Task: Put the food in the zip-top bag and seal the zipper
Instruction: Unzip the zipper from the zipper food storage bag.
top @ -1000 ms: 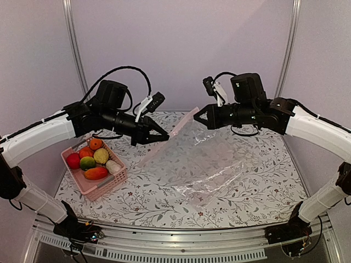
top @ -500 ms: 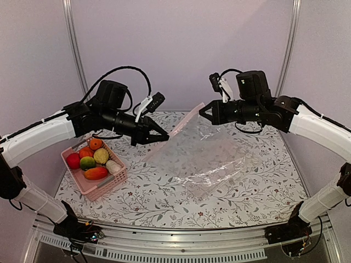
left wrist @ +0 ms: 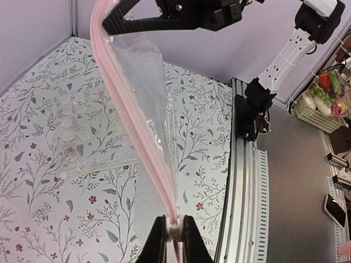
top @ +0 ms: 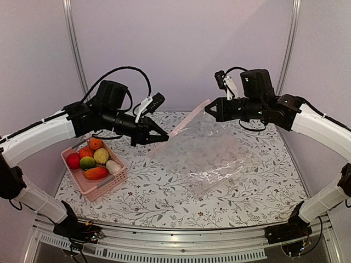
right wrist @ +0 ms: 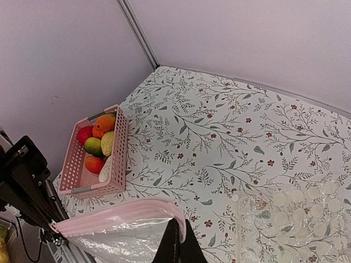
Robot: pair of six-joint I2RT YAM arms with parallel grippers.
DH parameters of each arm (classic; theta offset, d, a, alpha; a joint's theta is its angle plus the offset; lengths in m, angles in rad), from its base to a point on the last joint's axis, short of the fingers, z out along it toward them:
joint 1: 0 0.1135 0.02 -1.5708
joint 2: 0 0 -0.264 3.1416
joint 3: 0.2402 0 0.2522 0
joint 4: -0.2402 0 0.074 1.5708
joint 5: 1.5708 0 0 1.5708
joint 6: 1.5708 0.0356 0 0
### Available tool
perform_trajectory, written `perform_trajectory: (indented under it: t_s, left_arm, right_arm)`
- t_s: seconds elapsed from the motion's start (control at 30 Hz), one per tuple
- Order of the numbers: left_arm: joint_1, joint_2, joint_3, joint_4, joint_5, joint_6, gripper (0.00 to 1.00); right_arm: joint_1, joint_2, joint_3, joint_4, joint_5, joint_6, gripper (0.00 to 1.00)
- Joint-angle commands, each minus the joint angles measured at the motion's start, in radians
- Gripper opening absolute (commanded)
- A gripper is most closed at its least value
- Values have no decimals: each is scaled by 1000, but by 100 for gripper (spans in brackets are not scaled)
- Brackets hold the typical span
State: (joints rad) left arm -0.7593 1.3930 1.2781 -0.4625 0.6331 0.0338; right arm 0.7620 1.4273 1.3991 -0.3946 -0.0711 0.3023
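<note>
I have the bag (top: 214,159) strung up between the two arms over the middle of the bench (top: 164,203). My left jaws are closed tight on one end of the pink zipper (top: 184,125), with no gap showing between the fingers in the left wrist view. My right jaws are pinched just as tight on the other end, higher up and nearer the back wall (top: 181,49). The zipper runs taut and slanted from the lower left end up to the right one. I cannot tell from any view whether it is pressed shut along its length. Below it the bag hangs crinkled, and its bottom part lies on the bench, spreading toward the right and the near side. A band of bare floral bench shows between the bag and the basket (top: 107,187), and another between the bag and the metal rail (top: 181,238) along the near edge. On the right the bench runs on bare past the bag to its edge. The basket sits on the bench close to the left edge, well apart from the bag and below my left arm. All the food (top: 90,159) on the bench is heaped in it, red, orange, green and yellow pieces plus a white radish (top: 113,166) at the near side.
</note>
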Motion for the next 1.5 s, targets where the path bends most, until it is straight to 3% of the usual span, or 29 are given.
perform_trajectory:
  t_s: [0.0, 1.47]
  left_arm:
    - [-12, -8, -11, -64, 10, 16, 0]
    - [-12, 5, 11, -135, -67, 62, 0]
  right_arm:
    - [-42, -43, 3, -5, 108, -17, 0]
    - [-47, -115, -2, -38, 158, -52, 0]
